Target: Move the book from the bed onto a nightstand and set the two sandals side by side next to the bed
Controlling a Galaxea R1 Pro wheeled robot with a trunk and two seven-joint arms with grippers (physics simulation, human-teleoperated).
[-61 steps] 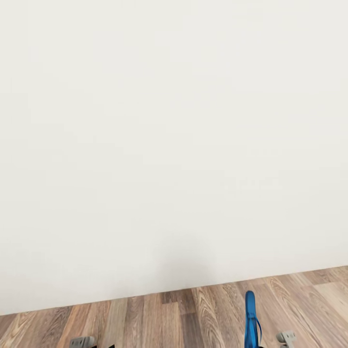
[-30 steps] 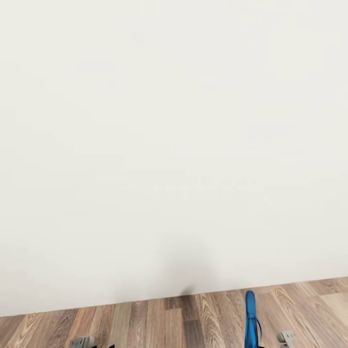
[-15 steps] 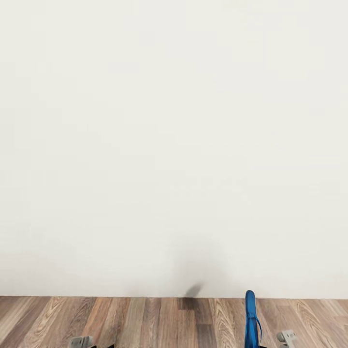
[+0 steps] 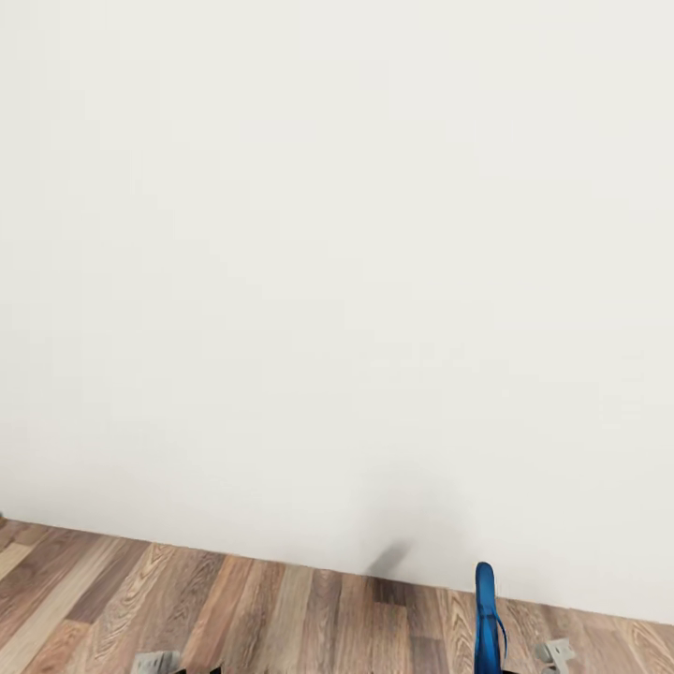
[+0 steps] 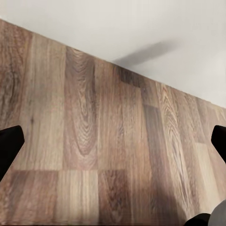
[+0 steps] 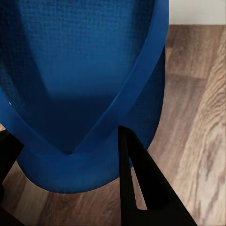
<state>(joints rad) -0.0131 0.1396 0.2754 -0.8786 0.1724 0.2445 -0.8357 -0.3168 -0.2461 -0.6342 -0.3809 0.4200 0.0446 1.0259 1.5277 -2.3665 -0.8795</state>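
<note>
One bright blue sandal (image 4: 484, 618) stands on end at the lower right of the head view, in front of a white wall. In the right wrist view its sole (image 6: 84, 70) looms close, and my right gripper (image 6: 70, 174) is shut on its end, with a black finger (image 6: 141, 188) pressed against it. My left gripper (image 5: 113, 141) hangs open over bare wood floor, one black fingertip (image 5: 9, 141) at each side and nothing between them. The book, the bed and the nightstand are out of view.
A plain white wall (image 4: 337, 262) stands close ahead and meets the brown wood-plank floor (image 4: 234, 608) along a line that slopes down to the right. Grey arm parts (image 4: 157, 663) show at the lower edge of the head view.
The whole head view has swung: the wall-floor line, once rising to the right, now slopes down to the right, with more floor at the left. The sandal stays held in the same place.
</note>
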